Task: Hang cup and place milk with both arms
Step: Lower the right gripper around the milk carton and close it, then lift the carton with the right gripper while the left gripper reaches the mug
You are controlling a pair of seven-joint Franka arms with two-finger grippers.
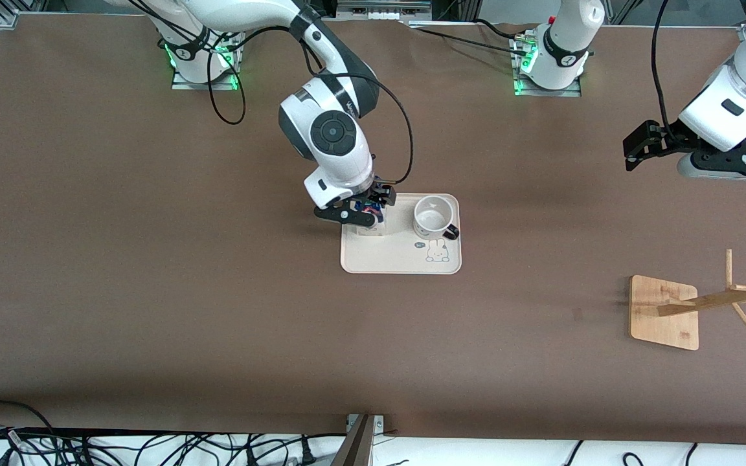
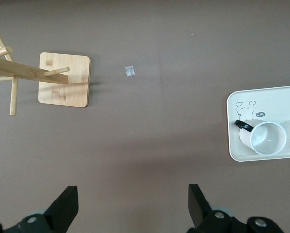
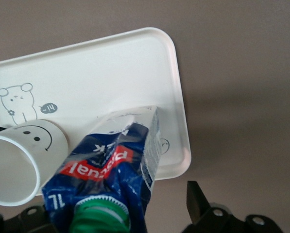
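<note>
The milk (image 3: 110, 165), a blue gable-top carton with a green cap, stands on the cream tray (image 1: 399, 259) at the end toward the right arm. My right gripper (image 1: 360, 213) is lowered over it, open, with its fingers to either side of the carton's top. One finger (image 3: 196, 199) stands clear of the carton and the other is hidden by it. The cup (image 1: 434, 217), white with a smiley face (image 3: 38, 133), stands upright on the same tray beside the milk (image 1: 368, 209). My left gripper (image 1: 732, 171) waits in the air, open and empty (image 2: 132, 204), over bare table at the left arm's end.
A wooden cup rack (image 1: 664, 310) with slanted pegs stands toward the left arm's end, nearer the front camera than the tray. In the left wrist view a small clear scrap (image 2: 129, 70) lies on the table beside the rack (image 2: 64, 80). Brown table surrounds the tray.
</note>
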